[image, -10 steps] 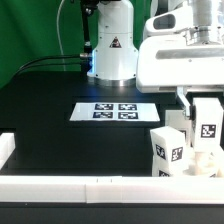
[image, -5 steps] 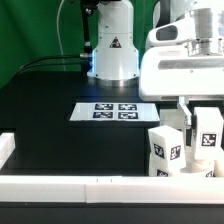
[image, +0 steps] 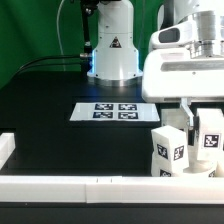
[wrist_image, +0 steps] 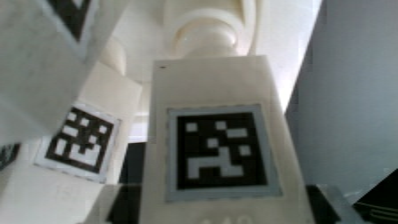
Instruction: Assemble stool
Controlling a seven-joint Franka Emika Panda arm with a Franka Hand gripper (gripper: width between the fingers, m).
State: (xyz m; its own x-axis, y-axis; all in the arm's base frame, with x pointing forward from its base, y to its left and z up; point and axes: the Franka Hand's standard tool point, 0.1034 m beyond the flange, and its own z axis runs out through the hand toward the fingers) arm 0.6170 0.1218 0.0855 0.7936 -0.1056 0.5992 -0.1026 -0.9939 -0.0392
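Note:
My gripper [image: 207,128] hangs at the exterior view's right, shut on a white stool leg [image: 209,138] held upright, its tag facing the camera. Just to the exterior view's left of it another tagged leg [image: 168,148] stands upright. The round seat [image: 190,169] shows only as a white sliver under the two legs. In the wrist view the held leg [wrist_image: 217,140] fills the middle, with dark fingers [wrist_image: 134,195] pressed on both its sides at the gripper [wrist_image: 222,205]. The second leg [wrist_image: 80,130] stands close beside it.
The marker board [image: 105,111] lies flat on the black table mid-scene. White border rails run along the front [image: 90,185] and the exterior view's left [image: 5,148]. The robot's base [image: 112,45] stands at the back before a green backdrop.
The gripper has carried the held leg slightly down and toward the exterior view's right. The standing leg has shifted slightly to the exterior view's right, and the marker board has not moved.

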